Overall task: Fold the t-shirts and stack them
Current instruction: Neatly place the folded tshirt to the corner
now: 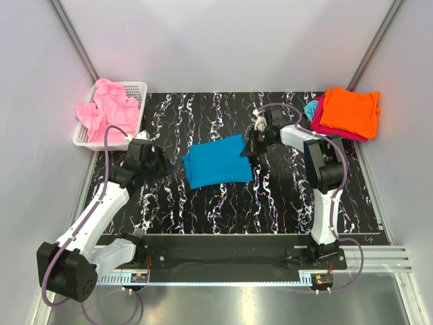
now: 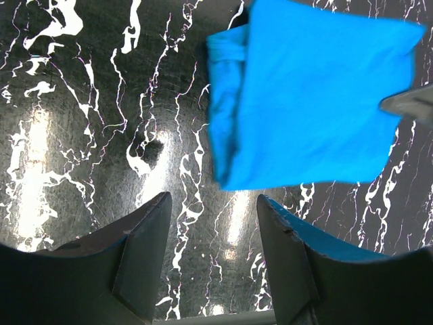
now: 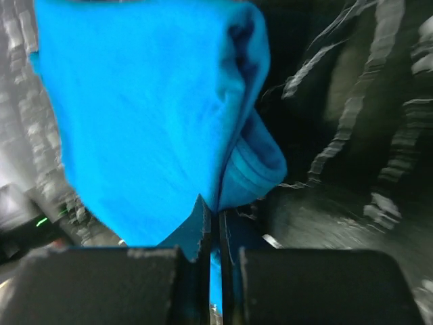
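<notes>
A folded teal-blue t-shirt (image 1: 218,161) lies on the black marbled table in the middle. My right gripper (image 1: 249,150) is at its right edge, shut on the cloth: in the right wrist view the fingers (image 3: 211,203) meet with a fold of the teal-blue t-shirt (image 3: 135,115) pinched between them. My left gripper (image 1: 166,166) hovers just left of the shirt, open, with only bare table between its fingers (image 2: 213,203). The teal-blue t-shirt (image 2: 311,95) fills the upper right of the left wrist view.
A white mesh basket (image 1: 81,139) with pink shirts (image 1: 108,108) stands at the back left. At the back right lies a stack: an orange shirt (image 1: 350,110) on a magenta one (image 1: 325,127), light cyan cloth (image 1: 311,108) beside it.
</notes>
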Controlling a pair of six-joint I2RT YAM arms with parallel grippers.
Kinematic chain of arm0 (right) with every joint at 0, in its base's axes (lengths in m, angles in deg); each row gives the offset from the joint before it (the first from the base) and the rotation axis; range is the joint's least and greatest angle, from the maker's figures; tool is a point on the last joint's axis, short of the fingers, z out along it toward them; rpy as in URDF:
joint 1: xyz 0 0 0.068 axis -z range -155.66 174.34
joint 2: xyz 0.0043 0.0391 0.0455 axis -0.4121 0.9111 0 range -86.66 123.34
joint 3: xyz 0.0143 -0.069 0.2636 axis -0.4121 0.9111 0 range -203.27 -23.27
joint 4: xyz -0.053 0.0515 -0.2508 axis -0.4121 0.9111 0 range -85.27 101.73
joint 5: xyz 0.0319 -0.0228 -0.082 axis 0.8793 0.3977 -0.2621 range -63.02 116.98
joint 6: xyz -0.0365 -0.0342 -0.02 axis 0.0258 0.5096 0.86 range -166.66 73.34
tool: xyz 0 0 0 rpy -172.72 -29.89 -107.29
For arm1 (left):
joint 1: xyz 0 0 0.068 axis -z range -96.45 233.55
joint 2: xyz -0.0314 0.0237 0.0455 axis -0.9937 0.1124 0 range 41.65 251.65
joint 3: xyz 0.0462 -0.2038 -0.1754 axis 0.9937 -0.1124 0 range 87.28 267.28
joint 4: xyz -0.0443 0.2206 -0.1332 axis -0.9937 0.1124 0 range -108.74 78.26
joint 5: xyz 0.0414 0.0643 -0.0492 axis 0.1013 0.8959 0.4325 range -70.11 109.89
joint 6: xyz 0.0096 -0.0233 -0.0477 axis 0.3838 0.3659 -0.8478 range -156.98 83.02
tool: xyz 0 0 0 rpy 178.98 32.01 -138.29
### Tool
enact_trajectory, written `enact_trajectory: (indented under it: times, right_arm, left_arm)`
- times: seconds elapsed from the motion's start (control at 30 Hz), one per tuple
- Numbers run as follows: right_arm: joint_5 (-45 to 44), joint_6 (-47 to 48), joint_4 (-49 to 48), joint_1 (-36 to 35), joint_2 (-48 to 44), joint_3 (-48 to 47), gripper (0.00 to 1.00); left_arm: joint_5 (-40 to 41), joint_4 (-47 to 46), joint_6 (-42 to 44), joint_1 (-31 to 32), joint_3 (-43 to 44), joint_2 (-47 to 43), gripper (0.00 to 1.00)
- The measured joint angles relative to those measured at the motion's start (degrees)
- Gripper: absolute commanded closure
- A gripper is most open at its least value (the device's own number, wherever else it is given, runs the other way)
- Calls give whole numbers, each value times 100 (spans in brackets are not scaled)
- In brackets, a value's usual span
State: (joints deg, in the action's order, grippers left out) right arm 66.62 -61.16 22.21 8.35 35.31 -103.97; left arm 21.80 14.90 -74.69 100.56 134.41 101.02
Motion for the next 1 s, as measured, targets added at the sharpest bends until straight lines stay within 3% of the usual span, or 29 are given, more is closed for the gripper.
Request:
enact_trajectory:
  times: [0.3,0.57,0.8,1.0]
  right_arm:
    - [-2319,887,1228,2,-264,-1360,100]
    - [-3768,1484,1757,70,345,-2793,100]
    - [-4592,1871,2339,407,1174,-4175,100]
    - [-5023,2065,2752,1008,1272,-5134,100]
  left_arm:
    - [0,20,46,-79,0,-20,41]
    - [-31,46,66,-160,4,-13,41]
    - [-98,72,66,-164,122,94,41]
    - [-160,76,68,-164,166,313,41]
